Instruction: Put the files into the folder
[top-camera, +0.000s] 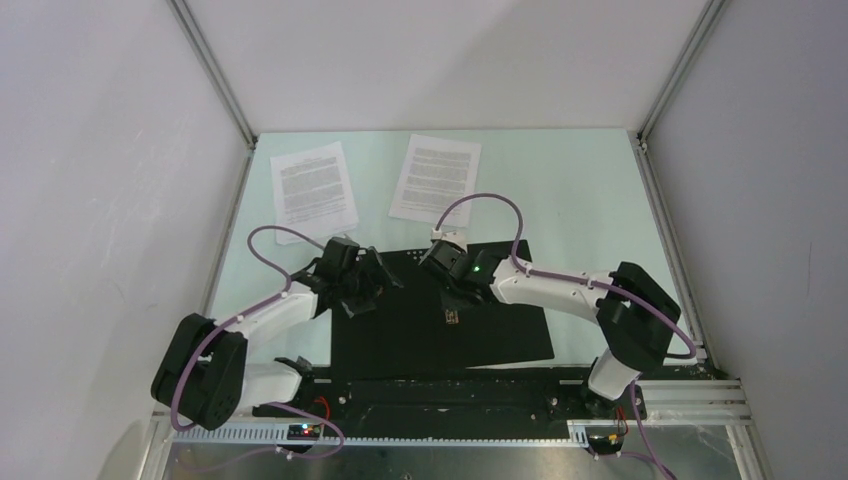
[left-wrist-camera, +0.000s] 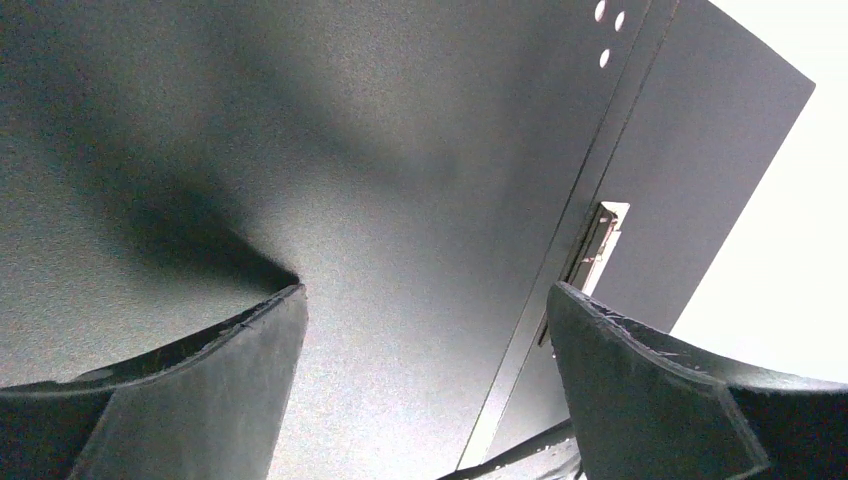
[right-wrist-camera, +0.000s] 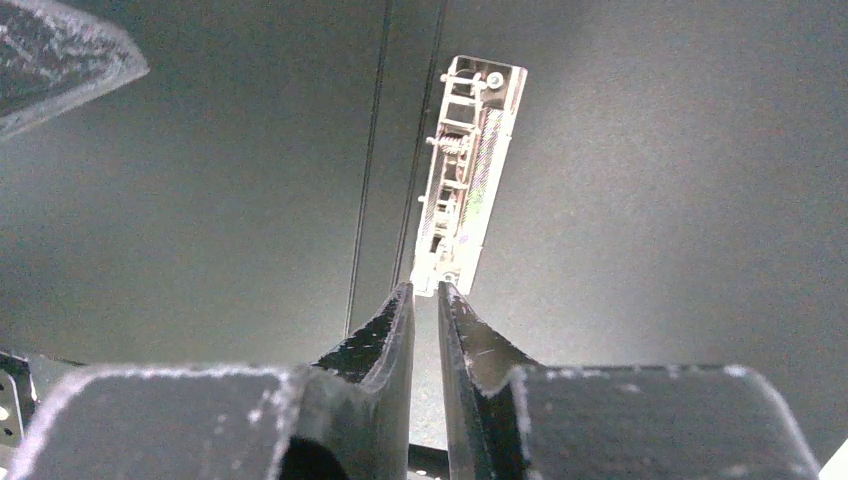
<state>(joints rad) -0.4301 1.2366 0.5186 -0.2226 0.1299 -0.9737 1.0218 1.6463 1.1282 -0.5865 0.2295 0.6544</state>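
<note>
— Where's the folder (top-camera: 500, 335)?

— Flat on the table (top-camera: 580, 200), close in front of the two arm bases, spread open with its black inside up. The metal clip (right-wrist-camera: 465, 180) runs along the spine crease, roughly mid-folder.

— And the papers?

— Neither is in. The left sheet (top-camera: 313, 190) and the right sheet (top-camera: 435, 180) lie side by side on the far part of the table, beyond the folder's far edge and apart from it, with nothing touching them.

— So what's done?

— Judging by how things lie, only the opening. Both sheets have yet to be carried over and laid inside – and the cover closed, if that's wanted.

— The arms?

— Both are low over the black inside. The left gripper (left-wrist-camera: 425, 300) has its jaws spread wide over the left leaf, holding nothing. The right gripper (right-wrist-camera: 425, 290) points at the near end of the clip, jaws almost together with a thin slit between. Whether they nip the clip's end, I cannot tell.
</note>
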